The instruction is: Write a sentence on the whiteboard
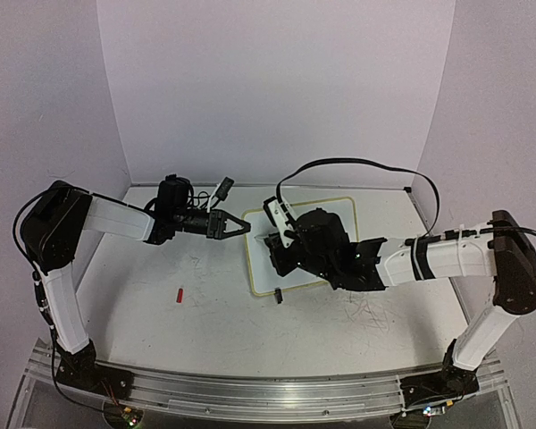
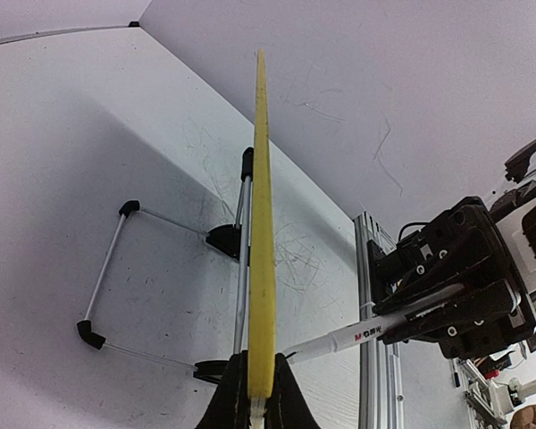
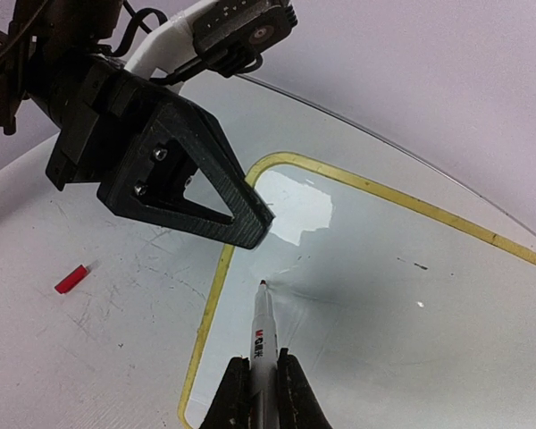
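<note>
The whiteboard (image 1: 335, 213) lies tilted mid-table, white with a pale yellow rim. My left gripper (image 1: 242, 225) is shut on its left rim. In the left wrist view the board (image 2: 262, 223) is seen edge-on, running up from between that gripper's (image 2: 257, 395) jaws. My right gripper (image 3: 264, 382) is shut on a white marker (image 3: 264, 335). The marker's red tip touches the board (image 3: 411, 304) near its upper left corner, just below the left gripper's fingers (image 3: 241, 219). The marker also shows in the left wrist view (image 2: 362, 335). No red sentence shows on the board.
A red marker cap (image 1: 180, 294) lies on the scribbled white tabletop left of the board, also in the right wrist view (image 3: 71, 278). The board's wire stand with black feet (image 2: 107, 268) shows behind it. White walls close the back and sides.
</note>
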Available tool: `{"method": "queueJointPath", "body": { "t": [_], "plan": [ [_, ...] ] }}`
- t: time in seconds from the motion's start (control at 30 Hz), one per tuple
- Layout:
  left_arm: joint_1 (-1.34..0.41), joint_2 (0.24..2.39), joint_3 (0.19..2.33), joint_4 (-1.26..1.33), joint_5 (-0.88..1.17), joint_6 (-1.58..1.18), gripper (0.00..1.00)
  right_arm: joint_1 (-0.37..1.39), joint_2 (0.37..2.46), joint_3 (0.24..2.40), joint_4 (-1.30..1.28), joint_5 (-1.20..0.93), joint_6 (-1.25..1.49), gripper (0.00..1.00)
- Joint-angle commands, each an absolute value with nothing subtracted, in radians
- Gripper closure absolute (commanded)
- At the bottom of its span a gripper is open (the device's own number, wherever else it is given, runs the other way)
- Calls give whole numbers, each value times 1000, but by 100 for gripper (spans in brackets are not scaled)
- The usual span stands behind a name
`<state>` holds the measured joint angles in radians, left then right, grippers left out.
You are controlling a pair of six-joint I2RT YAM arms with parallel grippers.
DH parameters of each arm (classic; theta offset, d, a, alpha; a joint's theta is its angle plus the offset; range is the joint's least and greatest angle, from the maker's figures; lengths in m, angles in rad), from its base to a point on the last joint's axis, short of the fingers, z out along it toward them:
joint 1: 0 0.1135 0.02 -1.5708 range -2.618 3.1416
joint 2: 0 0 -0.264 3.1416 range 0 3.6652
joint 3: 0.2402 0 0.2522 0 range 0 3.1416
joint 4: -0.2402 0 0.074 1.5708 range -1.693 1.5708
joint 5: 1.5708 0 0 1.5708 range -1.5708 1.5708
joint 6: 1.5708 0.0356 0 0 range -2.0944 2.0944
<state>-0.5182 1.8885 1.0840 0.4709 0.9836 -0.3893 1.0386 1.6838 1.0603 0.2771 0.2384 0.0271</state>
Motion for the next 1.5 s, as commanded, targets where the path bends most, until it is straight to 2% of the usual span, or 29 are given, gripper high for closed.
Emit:
{"method": "queueJointPath", "body": {
  "t": [0.0,1.47],
  "plan": [
    [-527,1882,1082,469,1002,-405,100,1035,1700,1089,313,257,27,100],
    [-528,1876,1084,470,1005,-403,100,1035,1696,1026,295,232,79,100]
  ]
}}
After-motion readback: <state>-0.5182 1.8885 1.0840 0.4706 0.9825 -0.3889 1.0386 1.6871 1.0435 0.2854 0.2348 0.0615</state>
